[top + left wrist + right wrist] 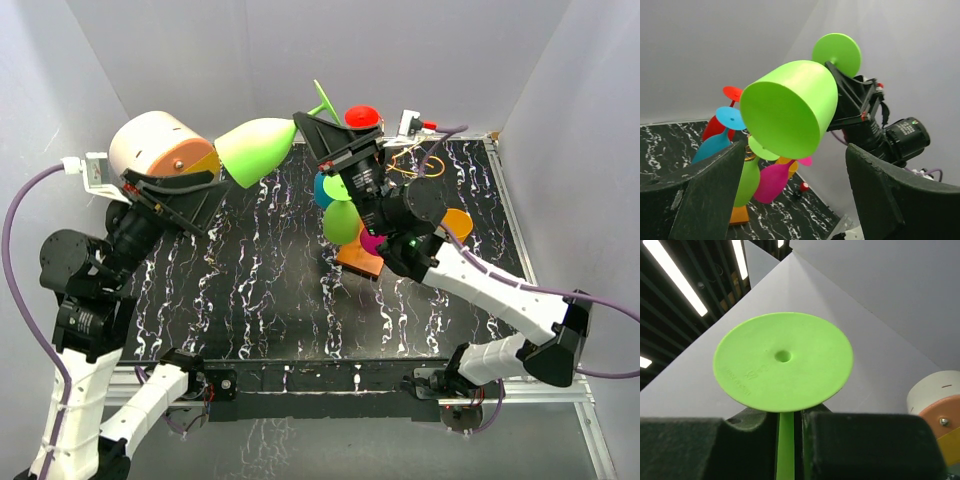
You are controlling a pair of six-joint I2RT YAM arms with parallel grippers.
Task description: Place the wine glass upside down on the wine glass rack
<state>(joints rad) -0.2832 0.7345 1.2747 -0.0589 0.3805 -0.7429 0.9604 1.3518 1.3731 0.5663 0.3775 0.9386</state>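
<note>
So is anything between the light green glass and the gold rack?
Nothing fills the air between the lime green plastic wine glass, pinched at its stem by the right gripper, and the gold wire rack. But red, blue, green and pink glasses already hang there, crowding its arms.

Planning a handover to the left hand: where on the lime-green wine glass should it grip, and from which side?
On the wine glass, probably the bowl, approached from its open mouth, which faces the left hand; its open fingers flank the round wall. The right hand occupies the stem, and the foot is a thin disc.
</note>
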